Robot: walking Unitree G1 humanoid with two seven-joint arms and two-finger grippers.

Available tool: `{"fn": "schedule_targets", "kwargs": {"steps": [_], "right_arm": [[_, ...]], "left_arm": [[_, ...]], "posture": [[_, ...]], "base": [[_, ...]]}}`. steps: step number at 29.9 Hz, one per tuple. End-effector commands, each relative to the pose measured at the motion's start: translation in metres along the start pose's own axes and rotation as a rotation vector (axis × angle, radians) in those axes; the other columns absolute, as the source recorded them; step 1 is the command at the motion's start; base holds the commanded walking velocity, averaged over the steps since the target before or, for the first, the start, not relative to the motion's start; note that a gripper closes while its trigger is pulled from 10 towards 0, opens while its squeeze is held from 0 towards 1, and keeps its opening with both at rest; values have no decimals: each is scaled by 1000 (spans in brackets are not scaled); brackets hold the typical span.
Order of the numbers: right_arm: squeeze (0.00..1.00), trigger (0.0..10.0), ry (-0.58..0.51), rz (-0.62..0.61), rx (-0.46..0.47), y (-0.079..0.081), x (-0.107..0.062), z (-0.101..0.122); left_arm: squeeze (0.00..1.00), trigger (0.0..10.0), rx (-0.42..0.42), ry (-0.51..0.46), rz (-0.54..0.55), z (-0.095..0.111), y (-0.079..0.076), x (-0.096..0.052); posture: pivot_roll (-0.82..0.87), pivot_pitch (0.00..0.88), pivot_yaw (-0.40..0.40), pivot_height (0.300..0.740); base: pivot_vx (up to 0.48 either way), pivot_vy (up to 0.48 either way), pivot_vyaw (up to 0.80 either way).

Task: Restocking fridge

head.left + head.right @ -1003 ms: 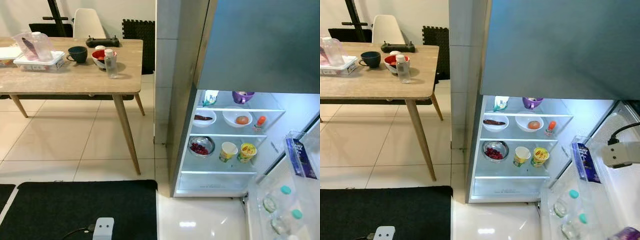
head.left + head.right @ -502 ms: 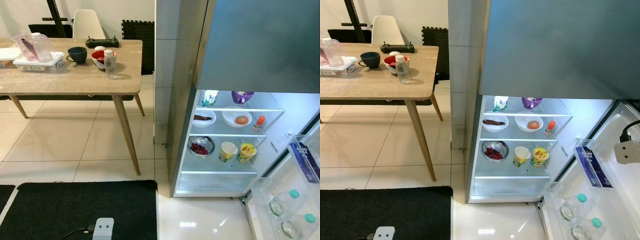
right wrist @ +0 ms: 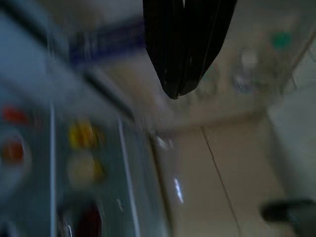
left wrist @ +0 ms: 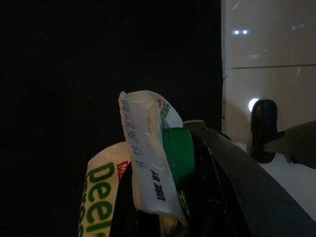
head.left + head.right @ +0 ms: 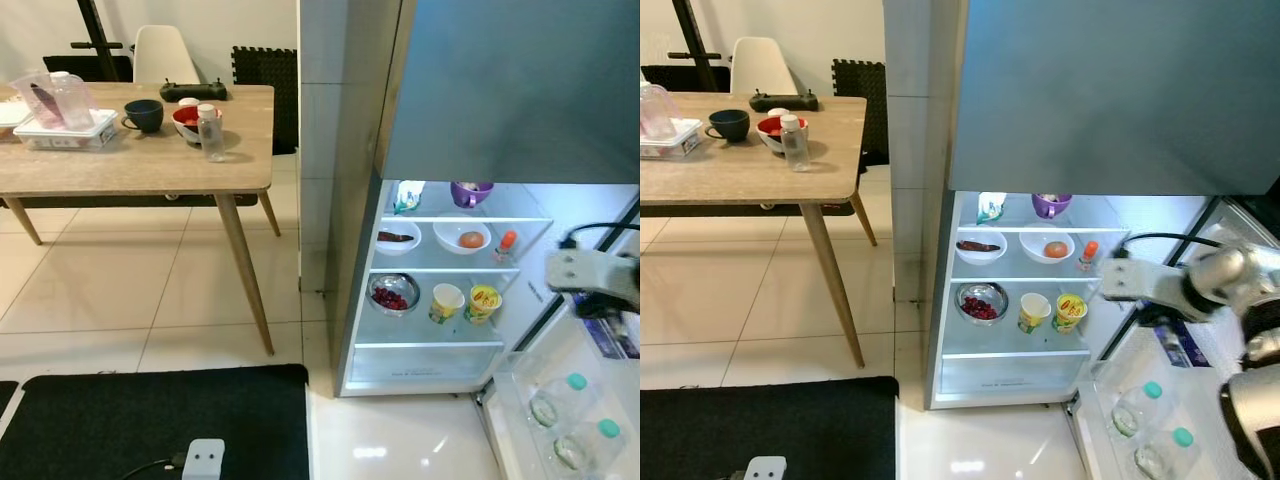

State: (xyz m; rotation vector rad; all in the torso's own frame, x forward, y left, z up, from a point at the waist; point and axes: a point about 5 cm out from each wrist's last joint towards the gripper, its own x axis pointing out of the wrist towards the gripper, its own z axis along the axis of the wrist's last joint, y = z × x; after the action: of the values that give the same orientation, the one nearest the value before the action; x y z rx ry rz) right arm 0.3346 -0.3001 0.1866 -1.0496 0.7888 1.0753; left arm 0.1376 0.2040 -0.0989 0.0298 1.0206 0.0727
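- Since a second ago, the right arm (image 5: 1200, 285) has been swung in at the right of the frame, before the open fridge (image 5: 1035, 290).
- One white, green-lettered plastic packet is clamped in the left gripper (image 4: 197, 197).
- Right gripper (image 3: 183, 74) fingers are seen pressed together, empty.
- Two bottles (image 5: 1140, 405) are counted in the door, two cups (image 5: 1050, 312) and three bowls on the shelves.

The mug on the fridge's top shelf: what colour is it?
The mug is purple, clearest in the right eye view.
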Motion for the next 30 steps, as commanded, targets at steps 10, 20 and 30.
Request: {"fn": "schedule_targets", "kwargs": {"steps": [10,20,30], "right_arm": [[0,10000,9,160,-75,44,80,10],[0,10000,141,91,42,67,110,-9],[0,10000,302,52,155,77,97,-46]], "left_arm": [[0,10000,-14,22,-32,-6,-11,0],[0,10000,-17,23,-31,-6,-12,0],[0,10000,-19,27,-26,-9,-10,-1]], "posture": [[-85,0,-91,740],[-74,0,-96,740],[-71,0,-95,740]], "base": [[0,0,0],[0,0,0],[0,0,0]]}}
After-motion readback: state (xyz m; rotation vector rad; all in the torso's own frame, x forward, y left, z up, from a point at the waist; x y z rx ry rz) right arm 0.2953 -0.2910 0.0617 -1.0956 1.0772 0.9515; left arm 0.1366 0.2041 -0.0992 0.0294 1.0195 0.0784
